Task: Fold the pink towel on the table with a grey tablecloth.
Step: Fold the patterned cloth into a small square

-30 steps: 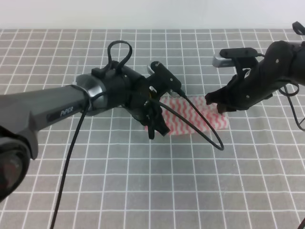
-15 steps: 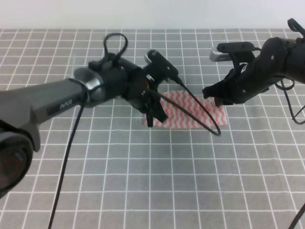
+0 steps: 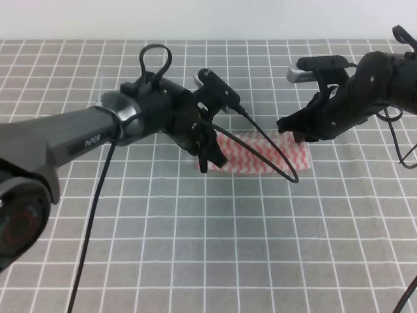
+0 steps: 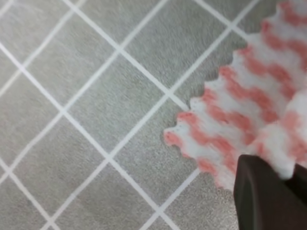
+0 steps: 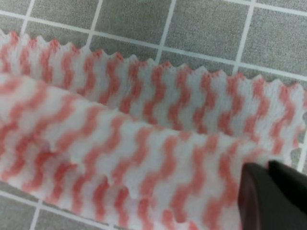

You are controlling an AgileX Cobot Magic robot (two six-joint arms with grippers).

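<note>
The bench (image 3: 215,248) is covered by a grey tablecloth printed with a white grid of thin lines; it fills nearly the whole high view, and only a pale strip of wall (image 3: 208,18) shows along the top edge.

The pink towel (image 3: 260,156) lies near the middle of the bench, slightly toward the far side, between the two arms; from above it reads as a low, wide band of pink-and-white zigzag stripes, with its left end hidden behind the left gripper (image 3: 207,155) and its right end close under the right gripper (image 3: 301,135); a black cable (image 3: 277,171) loops across its front.

In the left wrist view a jagged corner of the towel (image 4: 240,120) rests flat on the grey cloth, and a second layer rises blurred at the right edge toward a dark fingertip (image 4: 268,194) at the bottom right; the gripper appears clamped on that raised layer, though only one finger shows and the contact is soft-focused.

In the right wrist view the towel (image 5: 144,143) is doubled, an upper layer curling over a lower one whose pinked edge lies along the grid lines; the right gripper's dark fingertips (image 5: 273,196) sit together at the bottom right corner, closed on the upper layer's edge; much of the gripper is cut off by the frame.
</note>
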